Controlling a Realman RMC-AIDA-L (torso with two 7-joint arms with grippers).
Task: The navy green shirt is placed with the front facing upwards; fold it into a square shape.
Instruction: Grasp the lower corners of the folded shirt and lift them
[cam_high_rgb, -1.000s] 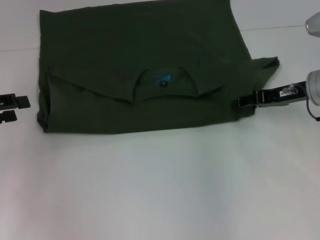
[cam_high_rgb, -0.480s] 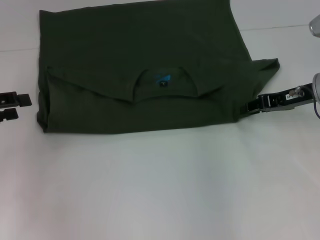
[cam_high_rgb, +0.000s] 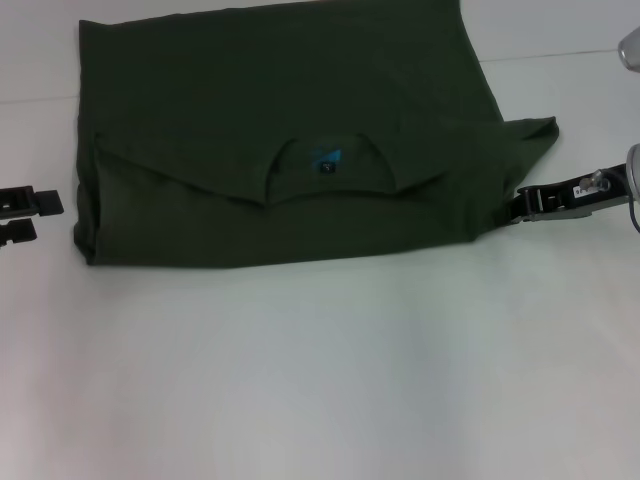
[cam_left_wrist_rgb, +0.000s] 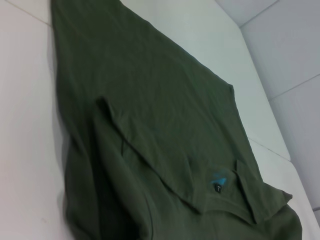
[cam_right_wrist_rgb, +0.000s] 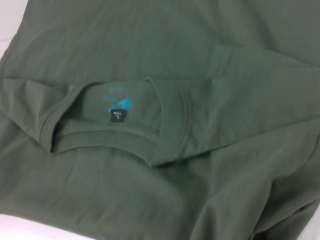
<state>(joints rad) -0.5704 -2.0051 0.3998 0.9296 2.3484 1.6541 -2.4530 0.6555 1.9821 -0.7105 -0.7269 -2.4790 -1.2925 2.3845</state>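
On your left, the left gripper (cam_high_rgb: 25, 215) hovers above the white table (cam_high_rgb: 320, 380), its two fingers parted, holding nothing, just off the shirt's edge. The navy green shirt (cam_high_rgb: 280, 150) lies folded across the table's far half, neck label (cam_high_rgb: 326, 160) showing. Your right gripper (cam_high_rgb: 522, 204) sits at the shirt's right edge; you cannot tell its opening.

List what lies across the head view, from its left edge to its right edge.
left gripper at the left edge → navy green shirt with its neck label near the middle → right gripper, at the shirt's right side, on the white table.
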